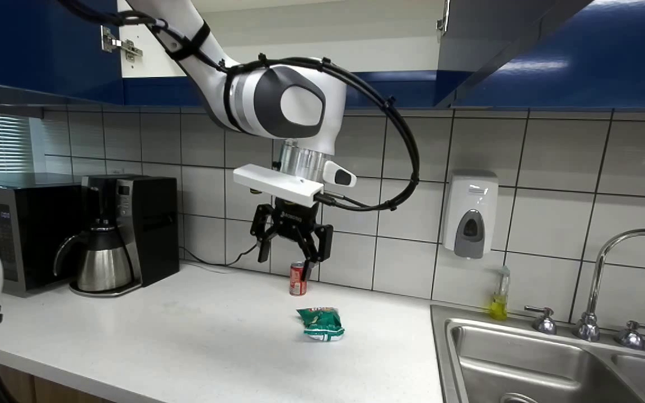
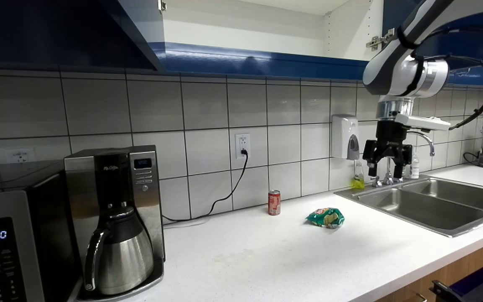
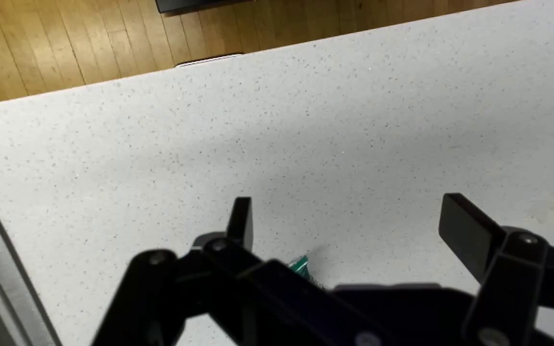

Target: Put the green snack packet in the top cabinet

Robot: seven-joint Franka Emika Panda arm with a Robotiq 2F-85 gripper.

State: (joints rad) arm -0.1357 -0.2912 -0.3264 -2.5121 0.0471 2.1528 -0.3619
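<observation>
Green snack packet [image 1: 321, 324] lies well below the tool [image 2: 385, 171]

Red can [image 2: 273, 203] near back edge of countertop [image 1: 188, 336], coffee maker [image 1: 138, 229] beside microwave [image 1: 37, 235], bottle of yellow liquid [image 1: 499, 299] at back rim of sink [image 1: 444, 336], soap dispenser [image 1: 471, 212] on wall [image 1: 406, 268]

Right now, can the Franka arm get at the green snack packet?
Likely yes: the gripper hangs open above the counter, the green snack packet lies uncovered, and the red can stands apart from it.
</observation>
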